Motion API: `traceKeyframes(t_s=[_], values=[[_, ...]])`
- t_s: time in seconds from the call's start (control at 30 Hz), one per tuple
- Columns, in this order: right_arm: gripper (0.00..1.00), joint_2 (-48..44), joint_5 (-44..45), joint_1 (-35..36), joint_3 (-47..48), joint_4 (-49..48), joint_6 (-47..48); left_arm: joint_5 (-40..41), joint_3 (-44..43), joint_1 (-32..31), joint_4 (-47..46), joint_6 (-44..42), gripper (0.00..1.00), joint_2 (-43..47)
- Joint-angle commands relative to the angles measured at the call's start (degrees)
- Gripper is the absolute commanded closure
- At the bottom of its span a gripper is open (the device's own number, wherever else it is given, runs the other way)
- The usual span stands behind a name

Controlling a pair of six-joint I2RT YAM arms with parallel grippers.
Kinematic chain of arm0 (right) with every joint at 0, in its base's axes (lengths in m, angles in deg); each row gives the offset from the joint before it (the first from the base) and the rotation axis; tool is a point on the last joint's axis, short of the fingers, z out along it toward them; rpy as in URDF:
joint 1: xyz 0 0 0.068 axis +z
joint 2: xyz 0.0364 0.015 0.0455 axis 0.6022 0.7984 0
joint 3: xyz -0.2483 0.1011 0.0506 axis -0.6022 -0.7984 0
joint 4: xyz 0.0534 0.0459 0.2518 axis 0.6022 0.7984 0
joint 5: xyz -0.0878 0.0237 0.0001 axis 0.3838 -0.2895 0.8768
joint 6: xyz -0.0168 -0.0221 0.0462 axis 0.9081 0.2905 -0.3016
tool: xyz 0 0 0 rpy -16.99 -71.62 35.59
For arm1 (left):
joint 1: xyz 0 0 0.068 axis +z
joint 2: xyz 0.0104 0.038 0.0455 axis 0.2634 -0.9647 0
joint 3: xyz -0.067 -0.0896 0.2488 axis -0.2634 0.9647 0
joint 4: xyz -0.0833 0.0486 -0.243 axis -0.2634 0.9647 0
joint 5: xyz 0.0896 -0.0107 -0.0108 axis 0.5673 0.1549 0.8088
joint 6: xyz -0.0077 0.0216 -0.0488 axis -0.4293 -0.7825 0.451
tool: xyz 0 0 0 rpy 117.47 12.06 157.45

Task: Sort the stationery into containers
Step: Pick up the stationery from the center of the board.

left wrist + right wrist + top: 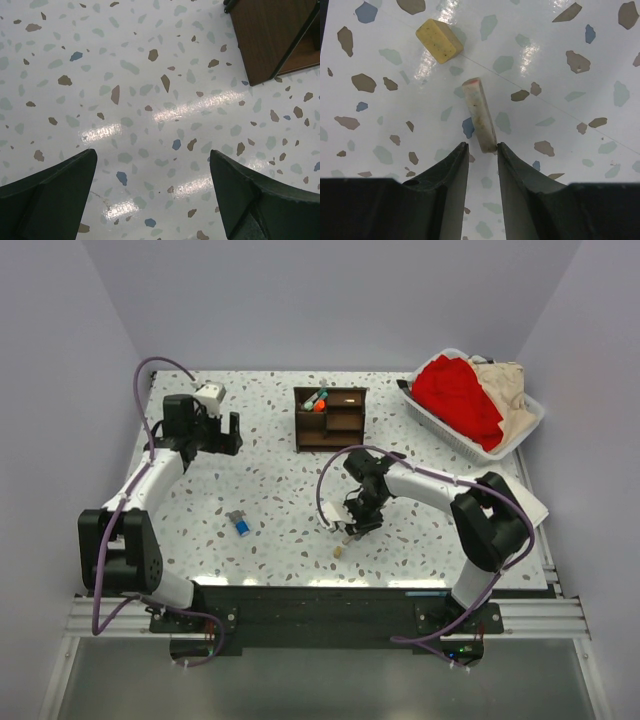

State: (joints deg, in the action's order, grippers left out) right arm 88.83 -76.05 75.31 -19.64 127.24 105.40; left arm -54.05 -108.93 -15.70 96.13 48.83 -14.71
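I see a white basket [432, 416] at the far right corner of the speckled table [270, 470]. It holds red cloth [455, 390] and beige cloth [505, 380].

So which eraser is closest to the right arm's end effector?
The long pale eraser; its end lies at the fingertips of the right end effector. The stubby yellow eraser lies farther off.

Pretty standard twin setup. The left arm [150, 478] and right arm [425, 480] are the same build, with white link shells and chunky black joints. A thin purple cable [165, 360] loops loose off each one. The fingers [45, 200] are dark matte wedges. The left wrist carries a small white camera [210, 395], and the bases [190, 618] are black.
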Motion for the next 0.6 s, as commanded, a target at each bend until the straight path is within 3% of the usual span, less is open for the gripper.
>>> traceKeyframes(t_s=[0.0,0.1,0.13,0.33,0.4,0.53,0.57], values=[[0.68,-0.1,0.4,0.6,-0.5,-3.3,0.4,-0.3,0.4,0.4,-3.2,0.1,0.00,-0.4],[0.72,0.7,0.8,0.8,-0.6,-4.6,-0.4,-0.8,0.8,0.4,-3.3,0.7,0.00,-0.4],[0.79,0.9,0.9,0.7,-0.5,-4.8,-0.8,-1.0,0.9,0.4,-3.4,0.8,0.00,-0.5],[0.91,0.4,1.5,0.9,-1.5,-5.1,-2.0,-1.0,1.0,0.4,-3.5,0.8,0.00,-1.0],[1.00,-0.1,1.6,0.7,-1.0,-5.0,-4.4,-1.3,1.0,0.4,-3.7,1.0,0.00,-1.3],[1.00,0.6,-2.7,-3.7,5.9,-3.4,-17.5,-2.2,0.8,0.4,-4.3,1.3,0.00,-2.2],[1.00,0.9,-3.6,-6.4,7.5,-3.3,-24.7,-2.4,0.9,0.4,-4.4,1.3,0.00,-2.4]])
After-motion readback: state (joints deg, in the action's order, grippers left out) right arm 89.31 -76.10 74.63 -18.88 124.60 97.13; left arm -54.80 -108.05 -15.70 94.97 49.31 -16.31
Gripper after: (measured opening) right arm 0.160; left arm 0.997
